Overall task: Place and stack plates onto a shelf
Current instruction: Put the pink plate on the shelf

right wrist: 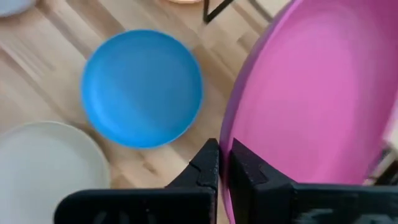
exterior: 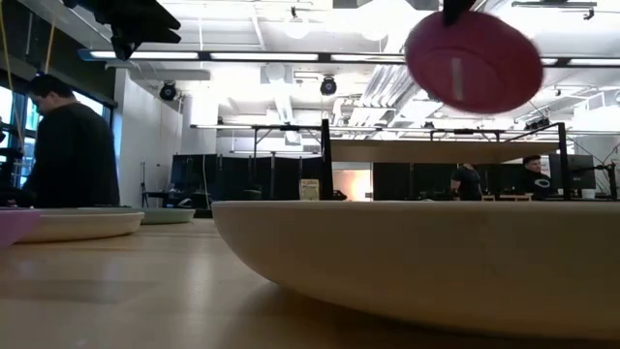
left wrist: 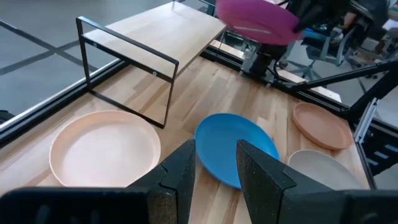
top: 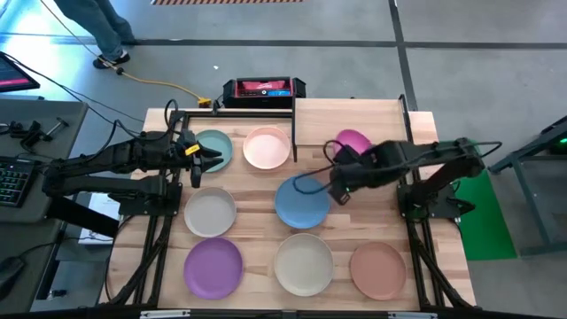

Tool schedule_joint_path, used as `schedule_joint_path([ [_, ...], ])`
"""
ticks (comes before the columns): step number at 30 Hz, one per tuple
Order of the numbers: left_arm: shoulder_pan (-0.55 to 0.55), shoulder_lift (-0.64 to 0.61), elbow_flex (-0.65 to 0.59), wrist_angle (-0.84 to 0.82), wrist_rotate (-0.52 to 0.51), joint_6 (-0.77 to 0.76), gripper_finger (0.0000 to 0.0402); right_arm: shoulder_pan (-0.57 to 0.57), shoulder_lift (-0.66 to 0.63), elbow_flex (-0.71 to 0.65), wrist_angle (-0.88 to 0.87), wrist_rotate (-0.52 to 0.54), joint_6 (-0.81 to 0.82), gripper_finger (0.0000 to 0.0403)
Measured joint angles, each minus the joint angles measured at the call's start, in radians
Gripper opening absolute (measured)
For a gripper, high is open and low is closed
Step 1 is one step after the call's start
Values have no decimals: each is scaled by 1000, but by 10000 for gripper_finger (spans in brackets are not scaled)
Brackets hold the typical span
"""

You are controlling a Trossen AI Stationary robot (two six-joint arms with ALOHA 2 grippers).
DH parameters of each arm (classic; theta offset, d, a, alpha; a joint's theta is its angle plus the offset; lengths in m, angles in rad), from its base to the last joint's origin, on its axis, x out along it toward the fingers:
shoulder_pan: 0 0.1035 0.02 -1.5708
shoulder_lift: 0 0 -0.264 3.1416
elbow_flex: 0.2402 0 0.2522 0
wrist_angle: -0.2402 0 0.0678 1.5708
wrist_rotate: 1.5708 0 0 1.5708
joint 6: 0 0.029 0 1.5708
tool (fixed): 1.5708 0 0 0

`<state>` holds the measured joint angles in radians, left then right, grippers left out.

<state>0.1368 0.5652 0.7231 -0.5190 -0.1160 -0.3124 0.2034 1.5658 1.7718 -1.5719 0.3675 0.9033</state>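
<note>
My right gripper (right wrist: 224,163) is shut on the magenta plate (top: 355,142), which hangs in the air near the shelf (top: 350,120); the low view shows the magenta plate (exterior: 475,60) high above the shelf board (exterior: 446,150). My left gripper (left wrist: 216,177) is open and touches nothing, hovering beside the teal plate (top: 215,149). Flat on the table lie the pale pink plate (top: 267,147), blue plate (top: 301,203), grey plate (top: 210,213), purple plate (top: 213,267), cream plate (top: 303,263) and salmon-brown plate (top: 376,270). My right gripper pinches the magenta plate's rim (right wrist: 231,134) between its two fingers, one finger on the inner face and one on the outer. The plate is lifted clear of the table and tilted.
The shelf stands at the table's far right on black posts (left wrist: 165,87), with the pink plate beside it. A dark box (top: 263,89) sits past the far edge. People stand in the room behind, one (exterior: 68,150) at the left.
</note>
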Motion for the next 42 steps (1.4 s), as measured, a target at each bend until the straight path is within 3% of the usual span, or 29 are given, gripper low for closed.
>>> schedule_joint_path([
  [12,0,0,0,0,-4,9,104,-270,0,-2,1,40,-379,0],
  [21,0,0,0,0,-70,1,104,-417,0,-97,1,41,-591,0],
  [34,0,0,0,0,-81,-1,104,-531,-1,-288,13,41,-647,0],
  [42,0,0,0,1,-102,-2,104,-540,-2,-315,81,44,-640,0],
])
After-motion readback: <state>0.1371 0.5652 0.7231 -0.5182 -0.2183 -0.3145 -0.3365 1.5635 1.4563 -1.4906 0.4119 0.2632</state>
